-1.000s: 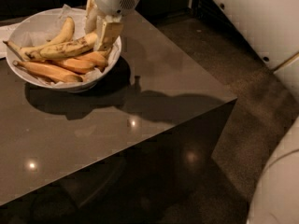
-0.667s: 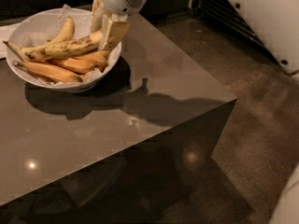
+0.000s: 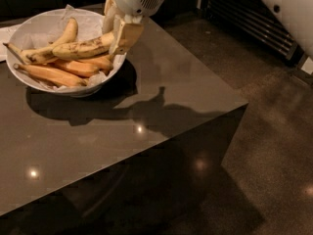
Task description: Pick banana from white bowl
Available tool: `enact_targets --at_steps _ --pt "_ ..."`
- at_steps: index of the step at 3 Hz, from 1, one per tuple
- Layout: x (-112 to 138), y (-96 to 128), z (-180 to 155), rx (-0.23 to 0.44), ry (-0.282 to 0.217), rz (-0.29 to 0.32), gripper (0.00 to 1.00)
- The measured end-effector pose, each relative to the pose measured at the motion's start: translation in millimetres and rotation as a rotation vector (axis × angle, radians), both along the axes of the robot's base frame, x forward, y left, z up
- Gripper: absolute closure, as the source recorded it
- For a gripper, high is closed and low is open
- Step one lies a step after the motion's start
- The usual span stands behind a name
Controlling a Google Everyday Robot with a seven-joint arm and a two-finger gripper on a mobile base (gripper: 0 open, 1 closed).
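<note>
The white bowl (image 3: pixel 29 33) stands at the table's back left with several bananas in it. The banana (image 3: pixel 73 48), pale yellow with brown freckles, lies across the top of the pile with its right end at the bowl's right rim. My gripper (image 3: pixel 116 33) reaches down from above at that rim. Its fingers (image 3: pixel 125 37) are closed on the banana's right end. A second curved yellow banana (image 3: pixel 69 32) lies behind it, and deeper orange bananas (image 3: pixel 54 74) lie below it.
The bowl sits on a glossy brown table (image 3: pixel 161 82) whose right corner (image 3: pixel 246 103) drops to a speckled floor. A dark vent grille (image 3: pixel 254 18) and my white body (image 3: pixel 288 4) are at the top right. White paper (image 3: pixel 3 37) lies left of the bowl.
My gripper has shifted slightly right at the bowl's rim. The banana's right end has come along with it, so the banana now reaches further across the bowl.
</note>
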State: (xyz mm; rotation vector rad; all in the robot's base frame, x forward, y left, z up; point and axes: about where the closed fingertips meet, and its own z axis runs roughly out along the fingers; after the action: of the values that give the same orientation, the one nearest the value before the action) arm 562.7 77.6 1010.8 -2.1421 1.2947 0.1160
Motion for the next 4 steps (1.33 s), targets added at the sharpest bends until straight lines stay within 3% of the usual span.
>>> enact_targets --at_steps 1,4 --pt "-2.0 -9.9 5.8 0.004 -0.006 -0.035 1.00" --pt "-34.2 -76.0 16.3 0.006 -0.016 -0.235 1.00"
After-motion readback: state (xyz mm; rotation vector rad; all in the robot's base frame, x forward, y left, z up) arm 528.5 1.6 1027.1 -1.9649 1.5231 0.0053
